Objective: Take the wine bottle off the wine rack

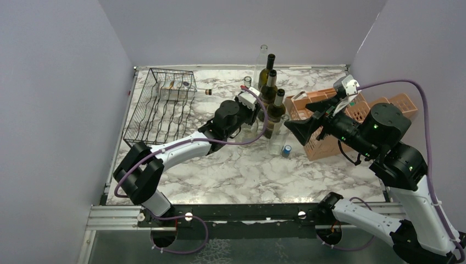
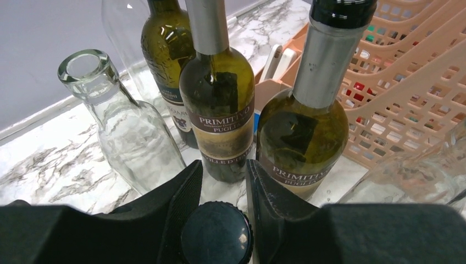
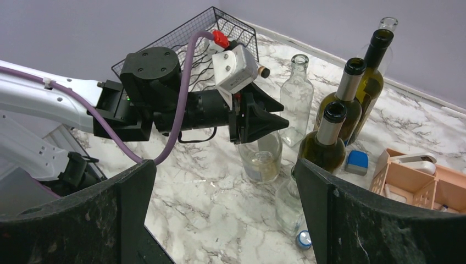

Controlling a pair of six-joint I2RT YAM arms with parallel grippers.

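Observation:
The black wire wine rack [image 1: 159, 107] stands at the back left; it also shows in the right wrist view [image 3: 220, 27]. A clear bottle with a pale label [image 1: 177, 91] lies on its far end. My left gripper [image 1: 254, 114] is to the right of the rack, opening around the dark-capped neck [image 2: 217, 234] of a clear wine bottle [image 3: 261, 157] that stands upright on the marble table. My right gripper [image 3: 225, 187] is wide open and empty, hovering above the table to the right of that bottle.
Three dark green bottles [image 1: 269, 88] and clear empty bottles [image 2: 118, 121] stand just behind the left gripper. A salmon plastic crate [image 1: 351, 110] sits at the right. A small clear bottle [image 3: 288, 203] and a blue cap [image 1: 287, 149] are near the middle. Purple walls enclose the table.

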